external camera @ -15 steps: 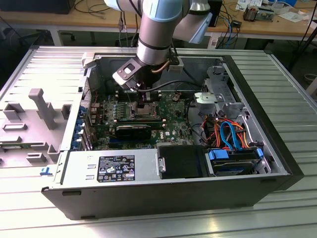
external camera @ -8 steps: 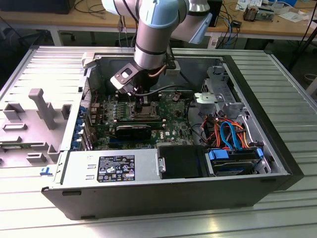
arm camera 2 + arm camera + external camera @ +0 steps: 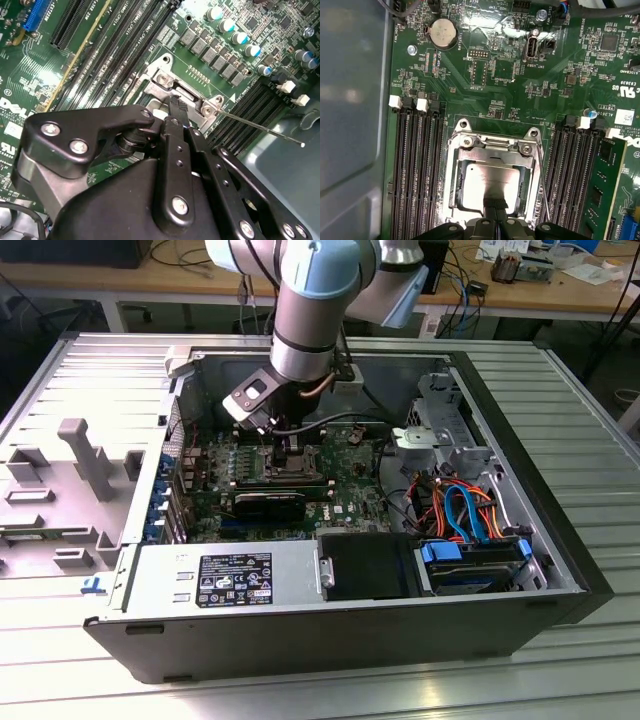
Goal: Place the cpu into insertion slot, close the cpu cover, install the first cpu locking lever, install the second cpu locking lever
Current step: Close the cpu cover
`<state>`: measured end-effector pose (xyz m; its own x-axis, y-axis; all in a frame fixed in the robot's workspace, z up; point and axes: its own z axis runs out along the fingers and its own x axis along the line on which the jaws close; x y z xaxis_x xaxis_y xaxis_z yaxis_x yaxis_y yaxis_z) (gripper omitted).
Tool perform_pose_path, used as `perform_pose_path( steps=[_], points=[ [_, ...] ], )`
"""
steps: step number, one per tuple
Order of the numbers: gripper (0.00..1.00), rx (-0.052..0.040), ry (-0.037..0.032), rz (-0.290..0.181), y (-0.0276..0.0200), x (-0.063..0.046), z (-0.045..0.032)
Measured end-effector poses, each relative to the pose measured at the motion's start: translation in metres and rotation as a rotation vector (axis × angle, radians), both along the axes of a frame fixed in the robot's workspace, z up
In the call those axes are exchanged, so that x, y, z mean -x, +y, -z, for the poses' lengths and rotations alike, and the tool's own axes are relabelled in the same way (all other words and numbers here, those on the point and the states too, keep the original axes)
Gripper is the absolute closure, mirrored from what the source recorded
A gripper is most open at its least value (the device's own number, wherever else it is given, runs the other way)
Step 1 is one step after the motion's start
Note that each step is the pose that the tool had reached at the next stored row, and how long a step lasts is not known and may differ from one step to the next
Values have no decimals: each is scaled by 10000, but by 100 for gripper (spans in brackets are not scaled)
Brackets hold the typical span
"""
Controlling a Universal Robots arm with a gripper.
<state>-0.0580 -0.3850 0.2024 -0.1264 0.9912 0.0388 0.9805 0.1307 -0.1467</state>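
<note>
Gripper (image 3: 496, 204) clenched, fingertips pressed together with nothing seen between them, tips down at one edge of cpu (image 3: 487, 177). Chip seated flat in insertion slot (image 3: 455, 187), toward middle of green circuit board (image 3: 485, 100). Silvery cpu cover (image 3: 492, 150) lowered around chip, framing its face. Thin locking lever (image 3: 540, 175) alongside socket, free end out over memory slots (image 3: 570, 170). Board inside open computer case (image 3: 350, 640) on slatted counter (image 3: 300, 705).
</note>
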Motion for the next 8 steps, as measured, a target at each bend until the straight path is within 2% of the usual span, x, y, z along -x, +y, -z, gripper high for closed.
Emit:
perform_pose_path(
  steps=[1, 3, 4, 6, 8],
  points=[
    [89, -25, -16, -1, 1, -2, -31],
    [89, -9, 0, -3, -2, -10, -150],
    [89, -19, 19, -2, -2, -32, -163],
    [89, -46, 178, -3, -2, -144, -164],
    [89, -58, 228, -2, -3, -184, -172]
  ],
)
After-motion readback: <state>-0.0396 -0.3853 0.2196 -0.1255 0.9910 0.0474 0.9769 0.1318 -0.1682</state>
